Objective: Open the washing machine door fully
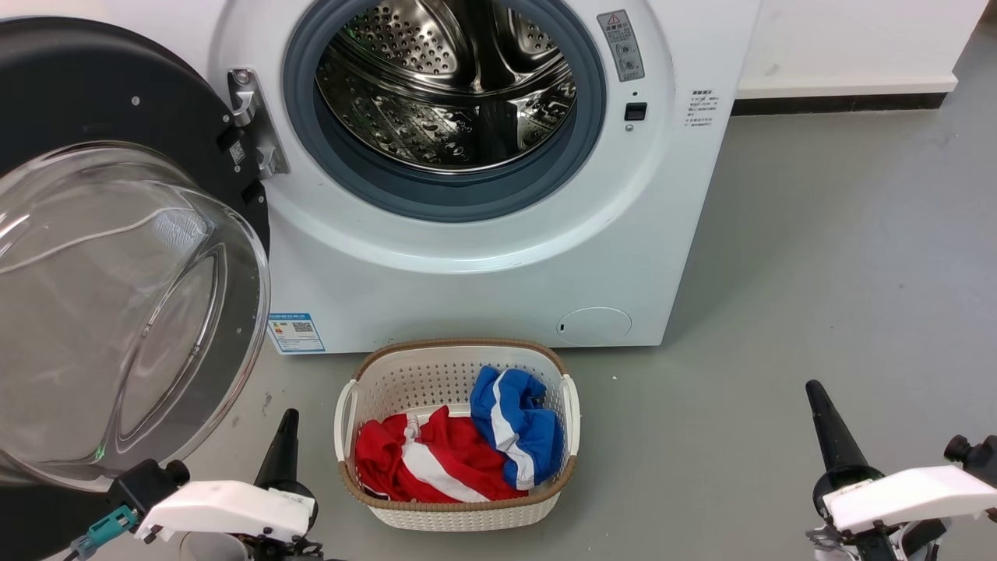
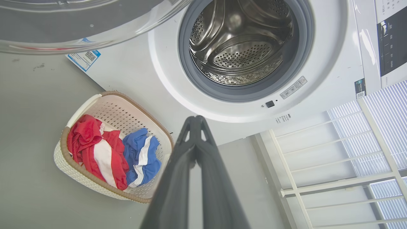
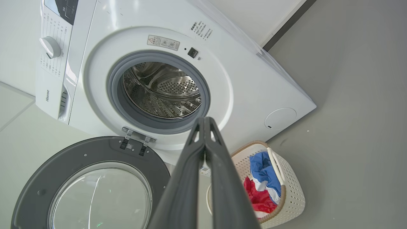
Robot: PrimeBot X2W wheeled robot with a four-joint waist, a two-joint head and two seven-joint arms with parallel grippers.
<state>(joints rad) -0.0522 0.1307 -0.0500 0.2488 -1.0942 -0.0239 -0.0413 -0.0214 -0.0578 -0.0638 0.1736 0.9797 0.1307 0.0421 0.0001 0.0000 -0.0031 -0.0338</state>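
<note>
The white washing machine (image 1: 483, 265) stands ahead with its steel drum (image 1: 448, 86) exposed inside a grey-blue gasket. The washing machine door (image 1: 117, 304), a black disc with a clear bulging glass bowl, is swung far out to the left on its hinge (image 1: 253, 125). In the right wrist view the washing machine door (image 3: 92, 187) lies open below the washing machine (image 3: 248, 82). My left gripper (image 1: 287, 417) is low at the lower left, shut and empty, just right of the glass bowl. My right gripper (image 1: 814, 389) is at the lower right, shut and empty, well away from the machine.
A white perforated laundry basket (image 1: 456, 510) with red and blue clothes sits on the grey floor directly in front of the machine, between my two grippers. A white wall with a dark skirting (image 1: 841, 101) runs behind on the right. A white railing (image 2: 334, 159) shows in the left wrist view.
</note>
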